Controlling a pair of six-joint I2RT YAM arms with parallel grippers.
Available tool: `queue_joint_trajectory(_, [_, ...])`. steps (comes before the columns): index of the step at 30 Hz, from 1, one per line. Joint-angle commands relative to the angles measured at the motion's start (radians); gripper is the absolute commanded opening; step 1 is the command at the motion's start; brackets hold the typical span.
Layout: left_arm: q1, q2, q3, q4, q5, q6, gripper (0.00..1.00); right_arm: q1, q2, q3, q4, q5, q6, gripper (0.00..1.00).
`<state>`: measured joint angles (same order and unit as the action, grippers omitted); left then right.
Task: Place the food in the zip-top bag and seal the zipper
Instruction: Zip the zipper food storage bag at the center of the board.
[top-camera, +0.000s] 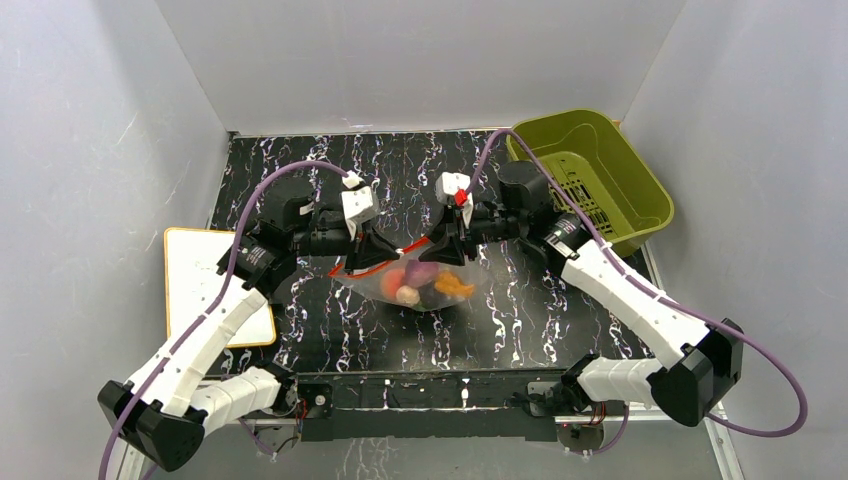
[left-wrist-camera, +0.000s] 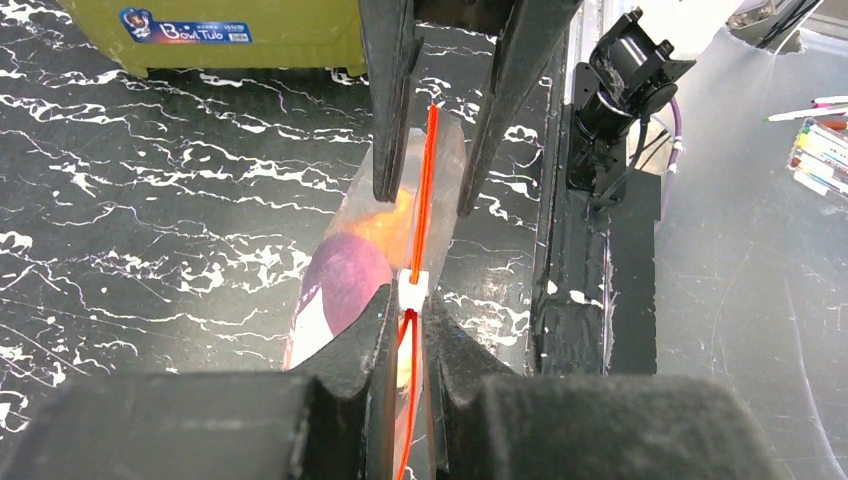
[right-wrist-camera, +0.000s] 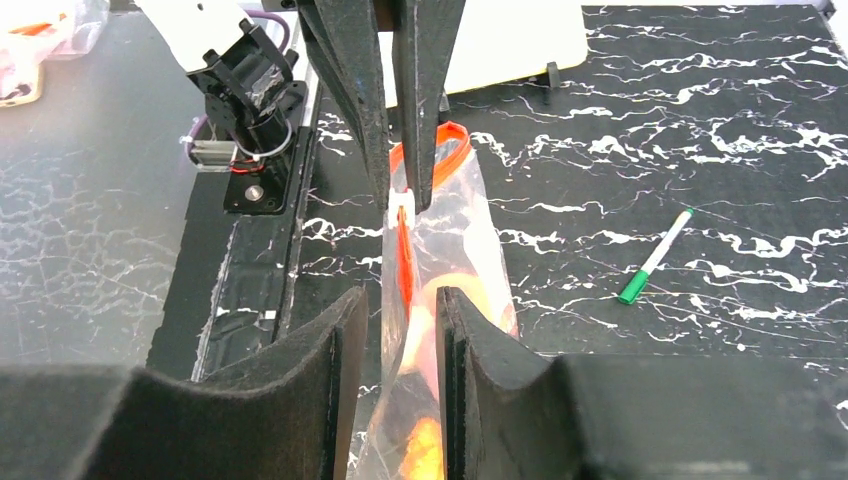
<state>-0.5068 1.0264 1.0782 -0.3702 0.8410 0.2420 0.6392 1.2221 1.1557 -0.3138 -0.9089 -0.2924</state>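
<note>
clear bag (right-wrist-camera: 468, 225), red-orange zipper (left-wrist-camera: 430, 180); purple, orange food (left-wrist-camera: 345, 280); black white-veined table (top-camera: 540, 320); olive basket (top-camera: 625, 160).

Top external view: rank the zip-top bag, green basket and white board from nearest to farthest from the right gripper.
From the right gripper:
1. zip-top bag, right at its fingertips, mid-table.
2. green basket, behind it at the far right corner.
3. white board, at the table's far left side.
</note>
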Motion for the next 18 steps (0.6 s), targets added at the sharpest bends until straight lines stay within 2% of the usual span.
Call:
queue_joint_trajectory(1, [0.003,-0.002,0.0,0.056,0.036,-0.019,0.0,0.002,0.017,0.062,0.035,-0.063,0.003,0.3])
queue_joint_trajectory(13, [0.002,0.001,-0.007,0.093,0.034,-0.037,0.0,0.006,0.018,0.033,0.183,-0.07,0.115,0.28])
queue_joint_trajectory(15, [0.002,-0.001,-0.01,0.098,0.033,-0.039,0.0,0.006,0.026,0.038,0.178,-0.074,0.114,0.21])
queue_joint_trajectory(18, [0.002,-0.004,-0.011,0.097,0.035,-0.04,0.0,0.007,0.031,0.045,0.157,-0.088,0.106,0.03])
